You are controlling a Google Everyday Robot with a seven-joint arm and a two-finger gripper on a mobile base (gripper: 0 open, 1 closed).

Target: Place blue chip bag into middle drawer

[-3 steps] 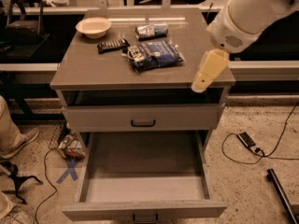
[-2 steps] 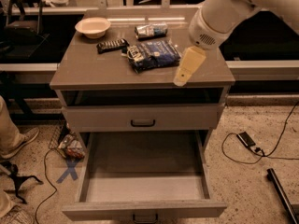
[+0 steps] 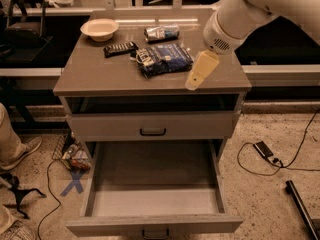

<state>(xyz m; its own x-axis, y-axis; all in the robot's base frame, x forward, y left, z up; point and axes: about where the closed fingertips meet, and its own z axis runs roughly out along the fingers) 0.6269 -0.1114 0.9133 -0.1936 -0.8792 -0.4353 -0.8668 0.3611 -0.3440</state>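
Note:
The blue chip bag point(image 3: 165, 59) lies flat on the cabinet top point(image 3: 100, 76), right of centre, dark blue with white lettering. My gripper point(image 3: 197, 75), cream-coloured under the white arm, hangs just above the top's right front part. It is close to the right of the bag and not touching it, and it holds nothing. The middle drawer point(image 3: 155, 184) is the lower of the two fronts. It is pulled far out and its pale grey floor is bare.
On the top stand a white bowl point(image 3: 99, 29) at the back left, a dark snack bar point(image 3: 120, 48) and a silver-blue can point(image 3: 161, 32) on its side behind the bag. The upper drawer point(image 3: 152, 126) is shut. Cables point(image 3: 265, 151) lie on the floor at right, a shoe point(image 3: 22, 151) at left.
My arm and gripper have moved left and further over the cabinet top, closer to the chip bag. The bag and drawer have not moved.

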